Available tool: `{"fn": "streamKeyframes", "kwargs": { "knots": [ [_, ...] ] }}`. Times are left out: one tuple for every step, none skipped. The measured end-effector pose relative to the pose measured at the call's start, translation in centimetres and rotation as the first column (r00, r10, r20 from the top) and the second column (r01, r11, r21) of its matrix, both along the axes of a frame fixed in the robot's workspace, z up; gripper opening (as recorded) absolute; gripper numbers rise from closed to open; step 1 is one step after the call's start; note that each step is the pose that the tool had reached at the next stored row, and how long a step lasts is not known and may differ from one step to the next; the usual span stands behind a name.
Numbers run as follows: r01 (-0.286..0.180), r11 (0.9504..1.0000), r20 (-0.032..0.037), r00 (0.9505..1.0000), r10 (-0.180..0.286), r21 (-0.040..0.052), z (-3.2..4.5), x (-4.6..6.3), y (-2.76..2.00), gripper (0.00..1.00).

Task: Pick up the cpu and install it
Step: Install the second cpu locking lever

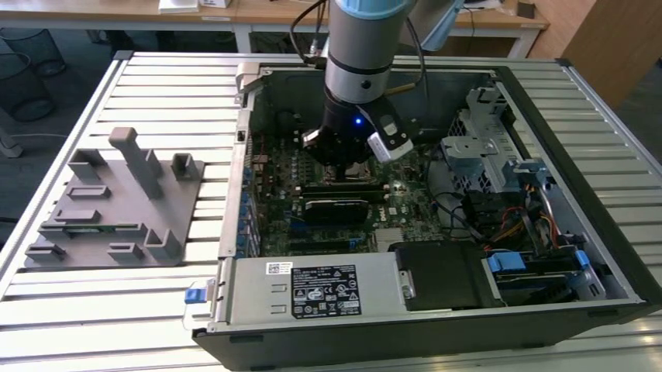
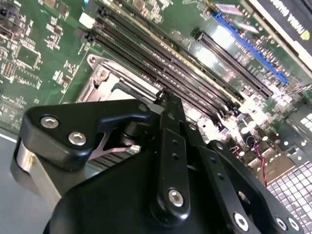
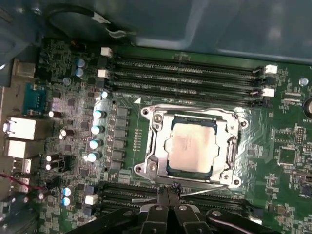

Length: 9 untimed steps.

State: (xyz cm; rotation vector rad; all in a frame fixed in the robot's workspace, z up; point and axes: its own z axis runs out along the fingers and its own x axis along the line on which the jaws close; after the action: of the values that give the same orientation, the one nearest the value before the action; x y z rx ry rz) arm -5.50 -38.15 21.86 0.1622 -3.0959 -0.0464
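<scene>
The cpu (image 3: 190, 146), a silvery square chip with a dark rim, lies flat inside the metal-framed socket (image 3: 151, 146) on the green motherboard (image 3: 287, 156). The socket's frame lies flat around it. My gripper (image 3: 168, 191) is shut, its black fingers pressed together with nothing visible between them, just beside the socket's edge. A thin metal socket lever (image 3: 204, 191) runs right by the fingertips. In the second wrist view the gripper (image 2: 163, 97) hovers close over the socket frame (image 2: 102, 78). In the exterior view the gripper (image 1: 336, 159) reaches down into the open computer case.
Memory slots (image 3: 190, 73) run along both sides of the socket. The case walls (image 1: 243, 155), a drive cage (image 1: 486, 147), cables and the power supply (image 1: 321, 291) crowd the board. A grey fixture tray (image 1: 114, 209) sits on the slatted table at the exterior view's left.
</scene>
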Motion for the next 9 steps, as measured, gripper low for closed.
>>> {"fn": "streamKeyframes", "kwargs": {
  "knots": [
    [0.000, 0.9999, 0.0000, 1.0000, 0.000, 0.0111, -0.02, -0.1, -0.07, 0.11],
    [0.000, 0.9998, 0.0001, 1.0000, 0.000, 0.0208, -0.03, -0.1, -0.15, 0.11],
    [0.000, 0.9996, 0.0000, 1.0000, 0.000, 0.0279, -0.05, -0.1, -0.26, 0.11],
    [0.000, 0.9995, 0.0001, 1.0000, 0.000, 0.0310, -0.07, -0.1, -0.40, 0.11],
    [0.000, 0.9995, 0.0001, 1.0000, 0.000, 0.0317, -0.09, -0.1, -0.56, 0.11],
    [0.000, 0.9995, 0.0001, 1.0000, 0.000, 0.0319, -0.12, -0.2, -0.72, 0.11],
    [0.000, 0.9995, 0.0001, 1.0000, 0.000, 0.0322, -0.15, -0.2, -0.85, 0.11],
    [0.000, 0.9995, 0.0000, 1.0000, 0.000, 0.0327, -0.18, -0.3, -0.97, 0.11],
    [0.000, 0.9994, 0.0000, 1.0000, 0.000, 0.0332, -0.21, -0.4, -1.08, 0.11]
  ]
}}
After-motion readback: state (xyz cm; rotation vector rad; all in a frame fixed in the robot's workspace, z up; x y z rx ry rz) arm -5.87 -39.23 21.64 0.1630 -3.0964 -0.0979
